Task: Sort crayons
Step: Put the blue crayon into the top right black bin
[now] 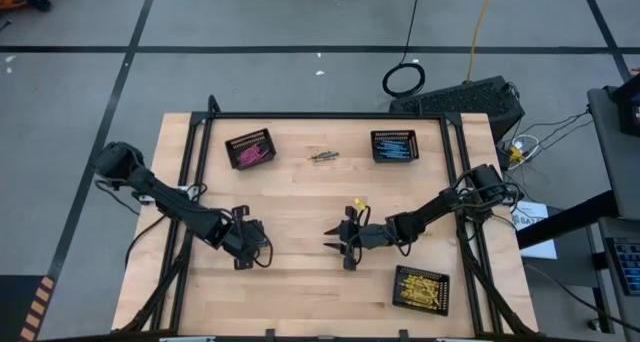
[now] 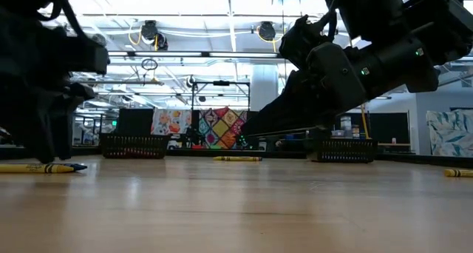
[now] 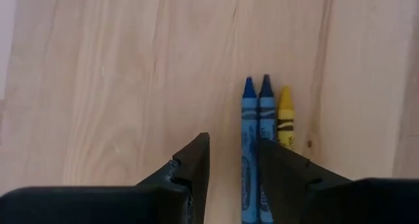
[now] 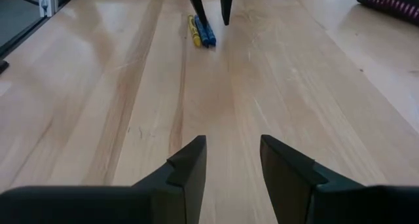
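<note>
The left claw [image 3: 232,168], lower left in the high view, hangs part-open and empty over three crayons [image 3: 265,119]; the right claw [image 4: 232,158] at centre gapes empty above the counter [image 1: 300,197].

No legible text, brand, number or sign found in any view. The wrappers of the 2 blue crayons [image 3: 255,145] and the yellow crayon [image 3: 285,119] carry dark print, too small to read.
</note>
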